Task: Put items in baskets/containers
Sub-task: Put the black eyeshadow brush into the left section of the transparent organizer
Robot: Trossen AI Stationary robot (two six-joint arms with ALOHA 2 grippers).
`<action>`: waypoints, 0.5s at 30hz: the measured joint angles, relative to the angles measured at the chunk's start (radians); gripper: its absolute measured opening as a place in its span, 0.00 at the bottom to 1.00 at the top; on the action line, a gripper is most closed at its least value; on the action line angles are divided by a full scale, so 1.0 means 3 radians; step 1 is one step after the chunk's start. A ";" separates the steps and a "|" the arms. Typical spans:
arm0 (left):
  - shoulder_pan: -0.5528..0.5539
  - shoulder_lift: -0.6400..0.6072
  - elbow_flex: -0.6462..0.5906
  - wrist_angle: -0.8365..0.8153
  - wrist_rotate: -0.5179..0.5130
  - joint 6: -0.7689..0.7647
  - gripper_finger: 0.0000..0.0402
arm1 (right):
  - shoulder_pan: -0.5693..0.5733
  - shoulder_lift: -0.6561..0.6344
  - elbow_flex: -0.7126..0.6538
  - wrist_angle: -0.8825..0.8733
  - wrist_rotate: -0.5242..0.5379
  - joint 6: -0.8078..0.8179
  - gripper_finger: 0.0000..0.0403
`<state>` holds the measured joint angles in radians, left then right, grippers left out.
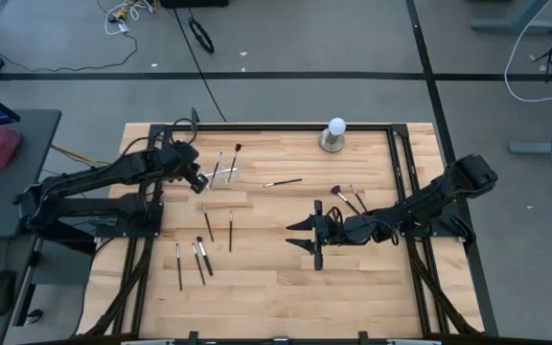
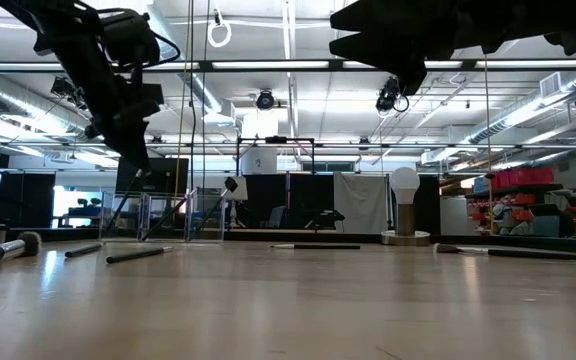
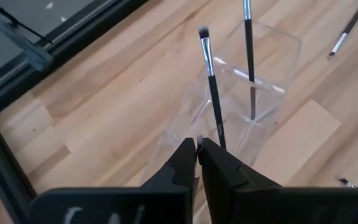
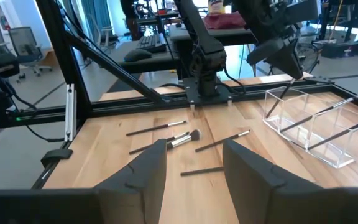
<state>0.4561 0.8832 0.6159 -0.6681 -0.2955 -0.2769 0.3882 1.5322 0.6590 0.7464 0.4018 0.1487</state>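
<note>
Brushes are being loaded into the clear holder [image 3: 241, 93] at the far left of the table. One brush [image 3: 211, 81] is pinched by its bristle end in the nearly closed left gripper [image 3: 197, 152], poised over the holder beside two brushes already standing inside. For a clean drop, the handle should be kept upright and lowered inside the walls before release. The right gripper [image 4: 194, 158] hangs partly open and empty over mid-table. Loose brushes [image 1: 199, 254] are scattered near left, and more [image 1: 345, 196] lie to the right.
</note>
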 joint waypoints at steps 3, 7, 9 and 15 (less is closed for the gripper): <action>0.0079 0.0000 -0.0061 0.0073 0.0064 -0.0002 0.07 | 0.0000 0.0000 0.0000 0.0000 0.0000 0.0000 0.39; 0.0144 0.0000 -0.0071 0.0082 0.0074 -0.0003 0.09 | 0.0000 0.0000 0.0000 0.0000 -0.0003 0.0000 0.39; 0.0165 0.0000 -0.0070 0.0117 0.0075 -0.0003 0.11 | 0.0001 0.0000 0.0000 0.0000 -0.0004 0.0001 0.39; 0.0240 0.0002 -0.0071 0.0112 0.0074 -0.0025 0.25 | 0.0001 0.0000 0.0000 -0.0001 -0.0005 0.0000 0.39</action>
<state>0.5281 0.8837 0.5947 -0.6346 -0.2733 -0.2844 0.3885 1.5322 0.6590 0.7460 0.4004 0.1486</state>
